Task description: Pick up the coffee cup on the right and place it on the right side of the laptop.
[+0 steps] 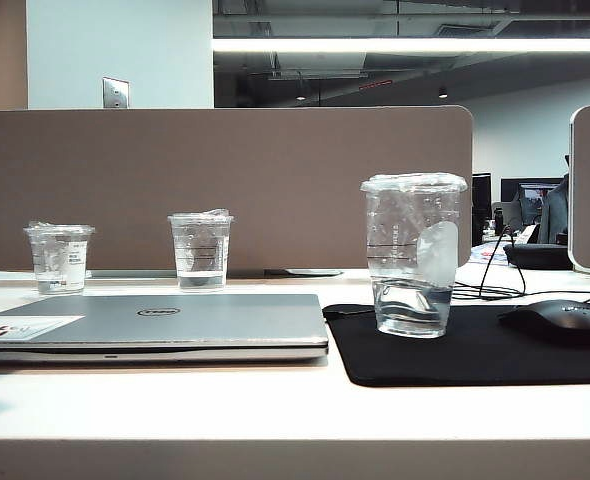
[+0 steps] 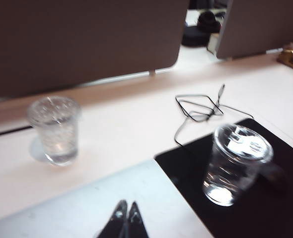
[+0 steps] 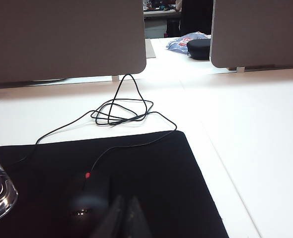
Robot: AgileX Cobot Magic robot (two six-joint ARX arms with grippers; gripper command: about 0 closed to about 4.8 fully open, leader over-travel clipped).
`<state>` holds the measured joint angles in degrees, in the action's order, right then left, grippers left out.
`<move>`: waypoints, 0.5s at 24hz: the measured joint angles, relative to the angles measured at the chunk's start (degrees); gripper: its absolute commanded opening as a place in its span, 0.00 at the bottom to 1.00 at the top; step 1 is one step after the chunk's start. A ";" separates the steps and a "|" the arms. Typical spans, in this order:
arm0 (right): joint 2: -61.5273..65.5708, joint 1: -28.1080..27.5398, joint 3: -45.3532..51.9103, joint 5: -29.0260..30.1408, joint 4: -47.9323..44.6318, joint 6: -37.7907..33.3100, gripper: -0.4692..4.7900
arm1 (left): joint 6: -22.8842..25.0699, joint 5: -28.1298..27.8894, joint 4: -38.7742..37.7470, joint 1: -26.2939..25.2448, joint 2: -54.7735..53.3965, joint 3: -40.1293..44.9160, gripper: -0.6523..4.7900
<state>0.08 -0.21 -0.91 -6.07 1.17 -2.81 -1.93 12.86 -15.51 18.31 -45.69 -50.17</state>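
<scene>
The coffee cup (image 1: 413, 254) stands upright on the black mouse mat (image 1: 475, 355), near the mat's 10 o'clock corner and just to the right of the closed laptop (image 1: 165, 322); cup and laptop are near but apart. By the look of it the cup already sits on the laptop's right side, so the job appears done or close to it.

The left gripper (image 2: 125, 222) hovers over the laptop's lid with its jaws clenched and nothing between them; in its wrist view the cup lies at about 2 o'clock from the tips. The right gripper (image 3: 122, 218) is likewise pressed together and empty, poised above the mat just beside the black mouse (image 1: 560, 320), with the cup's base showing at about 9 o'clock from it. Neither arm appears in the exterior view.

Risks from here: the cup is tall, thin-walled and holds a little water (top-heavy, likely easy to tip), so a sideways sweep of either arm could knock it over onto the laptop. The mouse cable (image 3: 119, 111) lies in loose loops behind the mat and could snag a passing finger. The two shorter cups (image 1: 200, 250) behind the laptop could be clipped by the left arm.
</scene>
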 measured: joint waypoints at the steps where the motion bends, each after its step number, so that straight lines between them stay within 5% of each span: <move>1: 0.00 0.00 0.00 -0.02 0.04 0.00 0.14 | 0.83 0.04 1.22 -1.20 0.68 0.94 0.11; 12: 0.00 0.00 0.00 0.00 0.02 0.00 0.14 | 3.45 0.83 11.87 -11.47 14.69 16.44 0.11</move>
<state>0.08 -0.21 -0.91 -6.07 1.19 -2.81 1.52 13.69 -3.64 6.83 -31.00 -33.74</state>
